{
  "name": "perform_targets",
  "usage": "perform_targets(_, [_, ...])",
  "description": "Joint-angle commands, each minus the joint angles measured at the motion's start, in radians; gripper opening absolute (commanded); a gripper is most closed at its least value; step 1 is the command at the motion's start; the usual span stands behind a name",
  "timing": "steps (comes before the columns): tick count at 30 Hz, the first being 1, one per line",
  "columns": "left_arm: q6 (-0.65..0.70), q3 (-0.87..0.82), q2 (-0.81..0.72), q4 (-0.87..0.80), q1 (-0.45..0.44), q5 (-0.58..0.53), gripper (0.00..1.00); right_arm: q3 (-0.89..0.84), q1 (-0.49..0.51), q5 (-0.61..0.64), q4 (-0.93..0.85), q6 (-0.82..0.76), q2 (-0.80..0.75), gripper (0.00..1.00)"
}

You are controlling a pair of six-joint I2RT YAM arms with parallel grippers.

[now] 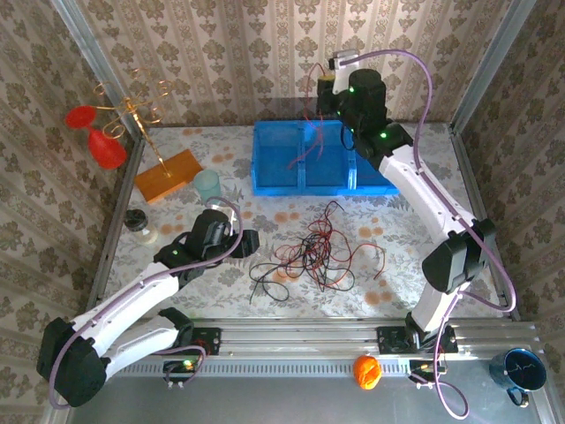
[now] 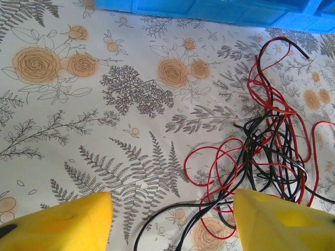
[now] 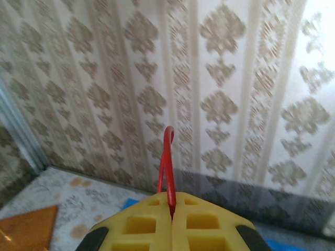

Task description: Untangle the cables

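two arms share this job, and we take the nearer one first. our left gripper [image 1: 248,242] hangs low over the flowered table [image 1: 397,221]. its yellow fingers [image 2: 68,222] are spread apart with nothing between them, and it sits just left of the cables [image 1: 311,252]. these lie as a loose heap of red and black loops in the middle of the table, on the near side of the blue bin [image 1: 274,177]. a black strand [image 2: 157,230] trails out from the heap toward the gap between the fingers.

farther back, our right gripper [image 3: 171,201] is raised above the bin's far side. its jaws are pressed together on one red cable [image 3: 166,157], with a short loop standing up out of the pinch. from above, that cable dangles toward the bin, though we cannot tell which compartment its end reaches.

we judge that one strand has been separated and is being delivered, while most of the heap is not yet sorted. next, the right jaws should part over the bin. the left should then close on a single outlying strand, not a bundle, and draw it away slowly so nothing else drags along.
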Motion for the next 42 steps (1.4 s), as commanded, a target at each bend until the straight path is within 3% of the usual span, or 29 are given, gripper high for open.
perform_targets(1, [0.0,-0.004,-0.007,0.002,0.005,0.0,0.63,0.005,-0.053,0.058,-0.042,0.04,0.023,0.0])
perform_targets(8, [-0.006,0.006,0.014,0.006,0.007,0.005,0.63,0.127,-0.129,0.101,-0.135,0.048,0.173,0.0])
perform_targets(18, [-0.006,0.03,0.041,-0.01,0.007,0.001,0.63,0.364,-0.133,0.204,-0.24,-0.027,0.451,0.0])
perform_targets(31, [0.001,0.082,0.155,0.026,0.006,0.025,0.62,-0.028,-0.034,0.188,-0.04,-0.05,0.416,0.0])
perform_targets(37, [0.0,0.074,0.152,0.024,0.005,0.025,0.63,-0.049,-0.037,0.192,-0.084,-0.016,0.449,0.0])
perform_targets(42, [-0.006,0.061,0.146,0.028,0.005,0.025,0.63,0.018,-0.047,0.204,-0.184,0.0,0.459,0.29])
